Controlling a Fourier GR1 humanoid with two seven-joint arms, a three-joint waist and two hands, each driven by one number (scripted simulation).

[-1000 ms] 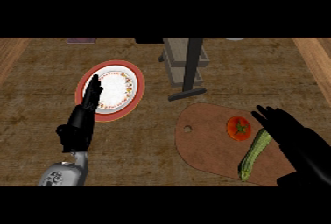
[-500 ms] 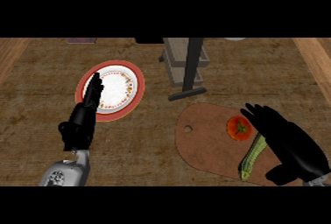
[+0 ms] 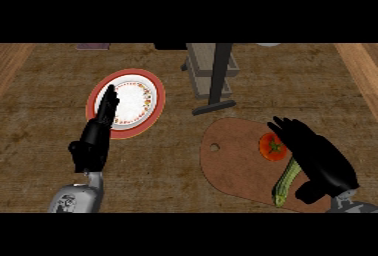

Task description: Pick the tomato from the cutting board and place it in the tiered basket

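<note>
The tomato (image 3: 272, 147) lies on the brown cutting board (image 3: 236, 165), just left of the right hand (image 3: 317, 157), whose fingers are spread and straight, their tips reaching past the tomato's upper right side; whether they touch it is hard to tell. A green vegetable (image 3: 286, 181) lies partly under that hand. The tiered basket (image 3: 210, 70) stands further back on the worktop (image 3: 170, 155). The left hand (image 3: 97, 135) rests open, fingers over a red-rimmed plate (image 3: 151, 95).

The single head view is looking steeply down onto the counter (image 3: 184, 165) from above, with both forearms entering from its lower edge.
</note>
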